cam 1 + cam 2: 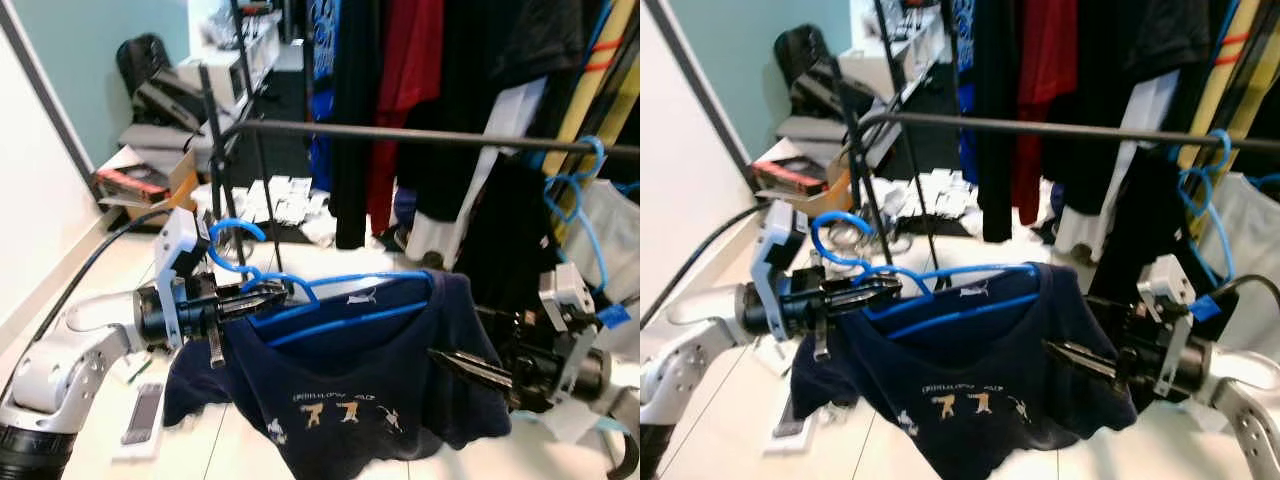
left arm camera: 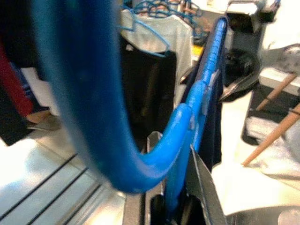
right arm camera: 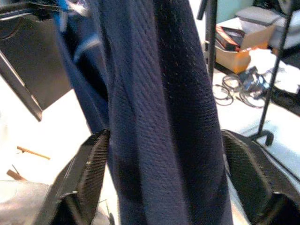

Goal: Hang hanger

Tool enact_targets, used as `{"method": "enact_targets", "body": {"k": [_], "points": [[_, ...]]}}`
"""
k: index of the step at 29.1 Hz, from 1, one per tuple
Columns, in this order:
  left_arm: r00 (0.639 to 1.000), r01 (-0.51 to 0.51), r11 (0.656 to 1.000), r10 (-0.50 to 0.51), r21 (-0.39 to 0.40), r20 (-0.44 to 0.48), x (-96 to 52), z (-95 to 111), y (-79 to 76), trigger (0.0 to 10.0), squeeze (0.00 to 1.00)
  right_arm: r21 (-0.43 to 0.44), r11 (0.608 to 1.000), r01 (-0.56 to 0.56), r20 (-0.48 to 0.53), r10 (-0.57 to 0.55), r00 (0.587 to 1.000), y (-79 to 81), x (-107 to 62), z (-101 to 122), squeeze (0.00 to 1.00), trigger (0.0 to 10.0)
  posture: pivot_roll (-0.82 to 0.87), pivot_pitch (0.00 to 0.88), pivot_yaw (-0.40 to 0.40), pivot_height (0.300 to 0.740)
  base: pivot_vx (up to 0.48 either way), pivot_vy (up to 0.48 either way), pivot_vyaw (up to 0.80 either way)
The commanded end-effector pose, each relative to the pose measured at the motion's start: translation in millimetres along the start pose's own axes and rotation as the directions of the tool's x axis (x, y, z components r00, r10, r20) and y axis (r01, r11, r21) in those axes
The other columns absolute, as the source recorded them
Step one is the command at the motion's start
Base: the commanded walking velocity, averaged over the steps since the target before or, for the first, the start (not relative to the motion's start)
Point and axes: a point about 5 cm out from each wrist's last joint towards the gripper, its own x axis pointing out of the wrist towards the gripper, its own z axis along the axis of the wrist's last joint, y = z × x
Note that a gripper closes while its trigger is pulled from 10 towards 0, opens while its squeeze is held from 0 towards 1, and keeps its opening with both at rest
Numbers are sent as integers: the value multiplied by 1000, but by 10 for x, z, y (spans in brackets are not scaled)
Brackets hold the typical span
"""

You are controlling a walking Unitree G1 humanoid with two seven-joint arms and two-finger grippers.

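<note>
Blue hanger (image 1: 330,300) w/ navy T-shirt (image 1: 350,390) draped on it is held in front of robot, below and well apart from black clothes rail (image 1: 420,135).

L gripper (image 1: 262,298): fingers closed on hanger neck, just below hook (image 1: 232,245). Hook curls up and back over gripper toward the wrist. In left wrist view the blue wire (image 2: 183,136) runs straight out between the black fingers (image 2: 199,187), shoulder bar going away toward R arm.

R gripper (image 1: 1075,358): fingers spread wide, one on each side of hanging shirt fabric (image 3: 164,117); pads (image 3: 86,168) stand off the cloth, no clear contact. Sits at shirt's right edge, below hanger's far shoulder; not touching hanger itself.

Rail carries dark and red garments (image 1: 410,70); more blue hangers (image 1: 575,190) hook onto its right end. Cardboard box (image 1: 145,185) and clutter on floor behind.
</note>
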Motion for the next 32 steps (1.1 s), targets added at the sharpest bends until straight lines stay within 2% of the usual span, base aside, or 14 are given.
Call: {"method": "enact_targets", "body": {"k": [1,3,10,12,14,16,19,28,32], "points": [[998,30,999,-32,38,53,39,153,-22,10000,0,-3,1000,19,-4,-19,1000,-24,24,-11,0,353,-118,0,65,740,0,0,0],[998,36,999,-38,41,57,35,170,-27,10000,0,-8,1000,26,5,-26,1000,-40,34,-4,0,0,-118,0,65,740,0,0,0],[999,22,998,-24,62,25,-48,191,11,10000,0,-25,996,81,84,-79,993,-138,-1,136,0,0,-117,0,71,740,0,0,0],[1000,5,997,-3,78,-21,-118,144,49,10000,0,-32,993,113,153,-106,983,-188,-35,252,0,0,-120,0,73,740,0,0,0],[1000,5,997,-3,78,-21,-118,144,49,10000,0,-32,993,113,153,-106,983,-188,-35,252,0,0,-120,0,73,740,0,0,0],[996,-22,994,30,104,-81,-199,79,96,10000,0,-31,990,137,237,-126,963,-221,-85,384,0,0,-121,0,75,740,0,0,0],[989,-46,991,63,126,-132,-250,21,135,10000,0,-30,988,149,287,-134,948,-236,-126,472,0,0,-120,0,75,740,0,0,0],[982,-46,987,72,151,-176,-307,-42,143,10000,0,-32,977,210,316,-189,930,-310,-191,516,0,0,-126,0,74,740,0,0,0],[985,-20,985,49,170,-167,-344,-18,119,10000,0,-9,955,297,343,-276,898,-408,-245,535,0,0,-126,0,74,740,0,0,0]]}}
